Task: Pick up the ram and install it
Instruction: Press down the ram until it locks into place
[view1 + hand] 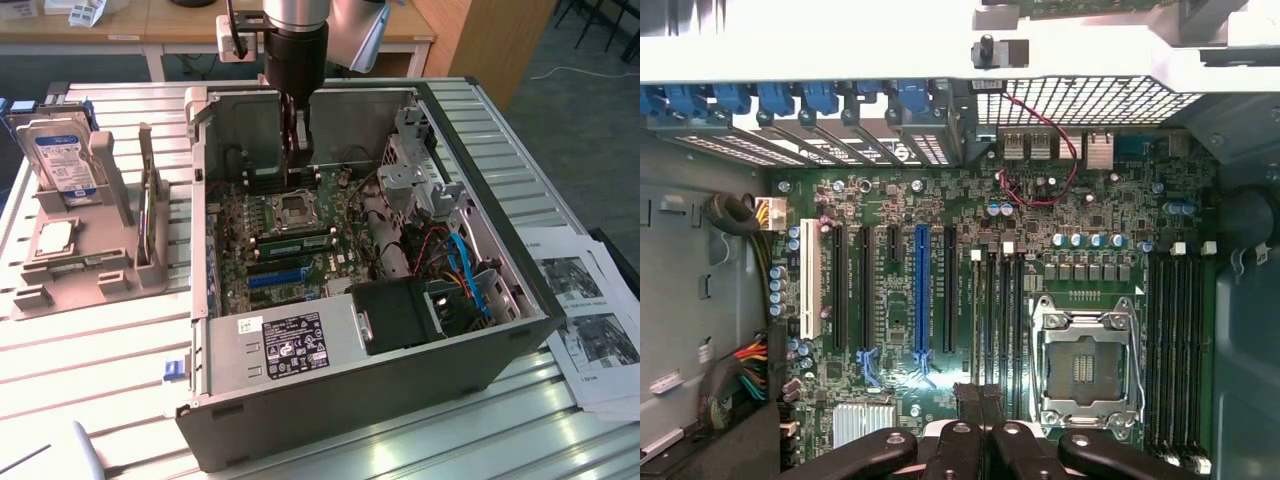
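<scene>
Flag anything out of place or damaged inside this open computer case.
Nothing looks broken or spilled. Two oddities: the processor socket sits bare, with no cooler over it, and a thin red wire loops loose over the motherboard.

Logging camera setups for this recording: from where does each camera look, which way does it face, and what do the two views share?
Exterior view: off the arm, raised, looking down at an angle into the open computer case on a slatted table; the arm and its shut pincer reach into the case.
Wrist view: on the wrist, facing straight down onto the motherboard; the shut pincer shows at the picture's edge.
Shared: the CPU socket, the blue expansion slot, the pincer.
</scene>
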`<state>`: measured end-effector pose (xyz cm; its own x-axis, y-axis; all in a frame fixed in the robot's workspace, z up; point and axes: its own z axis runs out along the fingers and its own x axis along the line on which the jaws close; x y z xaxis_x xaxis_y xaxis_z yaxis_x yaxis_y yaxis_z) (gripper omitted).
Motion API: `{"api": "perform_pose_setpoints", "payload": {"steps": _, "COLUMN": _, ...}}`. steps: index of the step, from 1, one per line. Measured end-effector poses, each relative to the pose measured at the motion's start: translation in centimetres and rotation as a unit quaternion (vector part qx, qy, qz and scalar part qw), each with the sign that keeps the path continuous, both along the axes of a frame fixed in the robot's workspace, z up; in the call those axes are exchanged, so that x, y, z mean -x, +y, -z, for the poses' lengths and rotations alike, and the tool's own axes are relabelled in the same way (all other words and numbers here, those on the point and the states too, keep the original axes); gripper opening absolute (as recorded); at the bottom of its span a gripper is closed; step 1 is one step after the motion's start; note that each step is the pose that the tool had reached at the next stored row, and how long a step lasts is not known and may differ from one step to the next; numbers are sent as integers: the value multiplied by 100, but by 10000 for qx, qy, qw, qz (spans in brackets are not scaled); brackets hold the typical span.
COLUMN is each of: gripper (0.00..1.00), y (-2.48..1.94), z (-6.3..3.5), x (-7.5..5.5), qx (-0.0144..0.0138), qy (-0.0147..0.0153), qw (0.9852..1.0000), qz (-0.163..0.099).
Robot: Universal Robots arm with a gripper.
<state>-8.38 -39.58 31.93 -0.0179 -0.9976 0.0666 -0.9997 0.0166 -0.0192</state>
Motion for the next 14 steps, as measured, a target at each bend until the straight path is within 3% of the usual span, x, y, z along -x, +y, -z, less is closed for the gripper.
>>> {"api": "perform_pose_setpoints", "payload": {"steps": 14, "gripper": 10, "y": 0, "z": 1, "x": 0, "qx": -2, "qy": -1, "qw": 10000, "qz": 32}}
